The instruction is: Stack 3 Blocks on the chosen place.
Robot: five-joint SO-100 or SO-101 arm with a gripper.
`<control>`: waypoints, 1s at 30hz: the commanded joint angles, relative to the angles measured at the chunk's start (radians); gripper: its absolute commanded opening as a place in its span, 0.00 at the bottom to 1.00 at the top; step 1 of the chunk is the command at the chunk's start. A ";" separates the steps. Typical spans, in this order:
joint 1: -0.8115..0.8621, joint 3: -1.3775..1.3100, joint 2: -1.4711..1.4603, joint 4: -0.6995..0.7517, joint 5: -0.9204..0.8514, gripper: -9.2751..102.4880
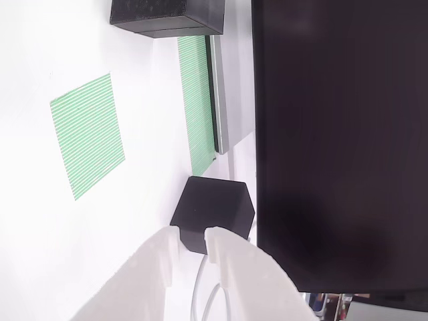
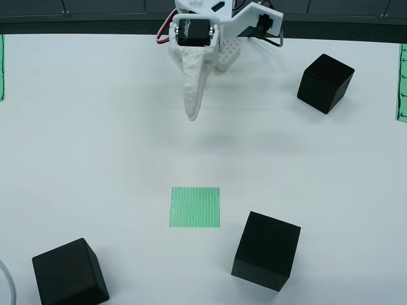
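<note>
Looking at the overhead view, you have stacked nothing yet: the striped patch [image 2: 195,206] at lower centre is bare, and three black cubes [image 2: 266,250] [image 2: 69,273] [image 2: 325,82] sit apart on the bench [image 2: 95,127]. Your tool [image 2: 193,105] hangs empty, released or clenched I cannot tell.

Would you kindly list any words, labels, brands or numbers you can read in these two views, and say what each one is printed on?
No readable text in either view.
The three black cubes have bare textured faces.
The green striped patch carries only stripes.
The white arm's black motor shows no legible label.
The green strip at the right edge has small dark marks, too small to read.
</note>
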 commanded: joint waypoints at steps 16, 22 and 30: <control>0.009 0.012 0.006 0.014 -0.006 0.08; 0.014 -0.149 -0.143 0.014 -0.006 0.08; -0.006 -0.502 -0.414 0.123 -0.008 0.08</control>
